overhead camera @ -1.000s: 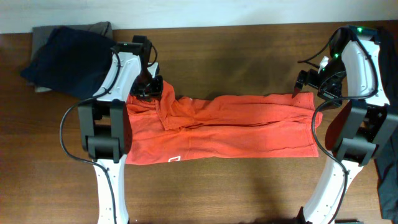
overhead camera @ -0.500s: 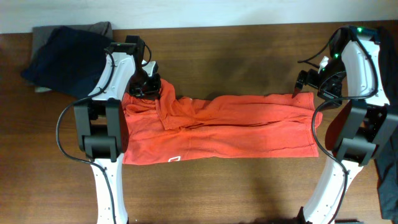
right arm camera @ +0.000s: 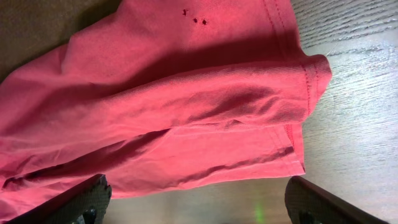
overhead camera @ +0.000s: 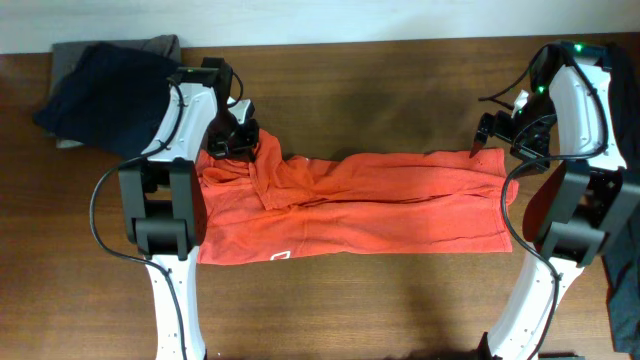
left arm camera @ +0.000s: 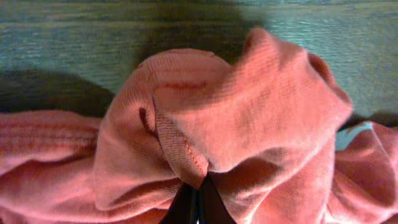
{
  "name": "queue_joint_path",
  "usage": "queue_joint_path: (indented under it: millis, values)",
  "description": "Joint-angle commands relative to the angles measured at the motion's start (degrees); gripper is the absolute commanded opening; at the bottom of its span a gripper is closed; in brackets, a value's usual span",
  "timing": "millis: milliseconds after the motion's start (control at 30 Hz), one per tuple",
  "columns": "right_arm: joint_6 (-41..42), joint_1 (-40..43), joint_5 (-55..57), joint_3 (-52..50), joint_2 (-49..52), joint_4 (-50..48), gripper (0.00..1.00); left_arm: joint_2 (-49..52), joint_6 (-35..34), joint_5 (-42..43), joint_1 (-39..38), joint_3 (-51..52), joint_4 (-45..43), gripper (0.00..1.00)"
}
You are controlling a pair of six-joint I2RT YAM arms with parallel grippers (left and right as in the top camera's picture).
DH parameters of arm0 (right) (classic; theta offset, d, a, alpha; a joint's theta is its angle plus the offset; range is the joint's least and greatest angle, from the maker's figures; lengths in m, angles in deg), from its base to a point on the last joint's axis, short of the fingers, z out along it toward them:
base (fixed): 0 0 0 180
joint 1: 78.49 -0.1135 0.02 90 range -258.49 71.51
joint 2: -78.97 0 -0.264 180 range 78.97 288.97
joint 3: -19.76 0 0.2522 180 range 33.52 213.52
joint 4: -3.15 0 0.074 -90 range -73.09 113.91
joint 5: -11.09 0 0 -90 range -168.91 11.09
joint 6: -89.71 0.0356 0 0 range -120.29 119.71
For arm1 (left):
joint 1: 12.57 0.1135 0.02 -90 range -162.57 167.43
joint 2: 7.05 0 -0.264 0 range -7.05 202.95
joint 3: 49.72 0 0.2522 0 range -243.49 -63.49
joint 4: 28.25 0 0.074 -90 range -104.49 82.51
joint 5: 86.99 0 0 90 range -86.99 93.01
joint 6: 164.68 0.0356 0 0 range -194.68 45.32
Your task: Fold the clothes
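The clothes are a red-orange T-shirt [overhead camera: 380, 205] lying in a long rumpled band across the table, with a small white logo [overhead camera: 281, 256] at its near left edge. My left gripper [overhead camera: 236, 141] sits at the shirt's far left end. In the left wrist view the left gripper [left arm camera: 198, 200] is shut on a bunched fold of the T-shirt [left arm camera: 249, 106]. My right gripper [overhead camera: 487, 136] hovers at the far right corner. In the right wrist view the right gripper [right arm camera: 199, 205] is open over bare wood, just off the hem of the T-shirt [right arm camera: 186, 93], holding nothing.
A dark navy pile of clothing [overhead camera: 105, 90] lies at the far left on a grey cloth [overhead camera: 160, 45]. Bare wooden table [overhead camera: 380, 90] shows behind and in front of the shirt. Something dark [overhead camera: 625, 290] sits at the right edge.
My left gripper has closed on the bunched fabric at the shirt's far left end. The right arm and the shirt's body have not moved.
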Motion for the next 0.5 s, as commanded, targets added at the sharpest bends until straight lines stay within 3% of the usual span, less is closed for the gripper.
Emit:
queue_joint_path:
  millis: [0, 300, 467]
  values:
    - [0.6, 0.1, -0.7, 1.2, -4.2, -0.2, 0.94, -3.4, -0.6, -0.9, 0.2, -3.6, 2.1, 0.01]
    - [0.5, -0.7, -0.7, 1.1, -9.2, 3.1, 0.95, -10.0, -8.3, -12.7, 0.1, -4.4, 9.8, 0.01]
    - [0.6, -1.9, -0.7, 1.1, -9.2, 3.5, 0.95, -11.0, -8.5, -12.8, 0.2, -4.4, 14.8, 0.01]
